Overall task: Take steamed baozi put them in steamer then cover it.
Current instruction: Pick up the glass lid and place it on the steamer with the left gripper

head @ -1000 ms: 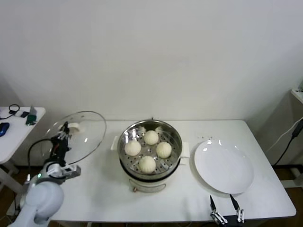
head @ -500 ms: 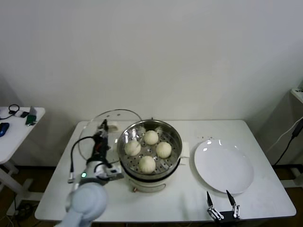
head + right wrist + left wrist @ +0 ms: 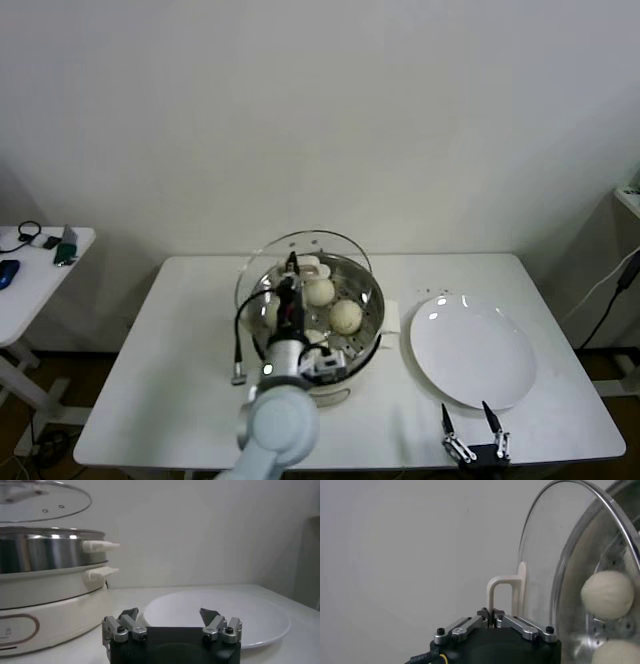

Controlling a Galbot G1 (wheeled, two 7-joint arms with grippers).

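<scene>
Covering step: the left pincer [image 3: 293, 268], clamped on the cover [image 3: 300, 262] handle, holds it above the steamer [image 3: 372, 300] containing the steamed baozi [image 3: 346, 316]; next, centre and lower it, while the right pincer [image 3: 478, 431] idles apart at the tabletop [image 3: 180, 370] edge.

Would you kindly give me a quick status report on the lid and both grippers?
Left gripper shut on cover handle, cover above steamer, not seated. Baozi inside. Right gripper open, idle near plate. Nothing in the way.

Steamer [image 3: 320, 345] at table [image 3: 150, 400] centre, baozi [image 3: 346, 316] inside; cover [image 3: 300, 262] above most of it, slightly left and back. Plate [image 3: 472, 352] lies right of steamer; side table [image 3: 35, 265] far left.
</scene>
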